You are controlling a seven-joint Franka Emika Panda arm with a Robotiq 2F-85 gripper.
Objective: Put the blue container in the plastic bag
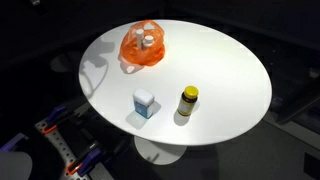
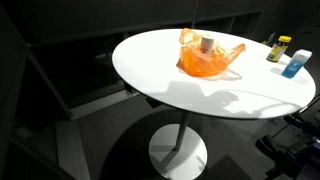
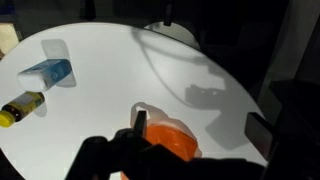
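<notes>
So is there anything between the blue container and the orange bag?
Nothing: only bare table lies between the blue container and plastic bag, shown in an exterior view.

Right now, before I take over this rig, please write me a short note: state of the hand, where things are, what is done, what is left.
Hand: dark and blurred in the wrist view; open or shut cannot be told.
Blue container: on the table, beside the yellow-capped bottle, not touching it.
Plastic bag: orange, across the table, with white-capped bottles inside.
Done: nothing yet. Left: grasp the blue container, put it in the bag.
</notes>
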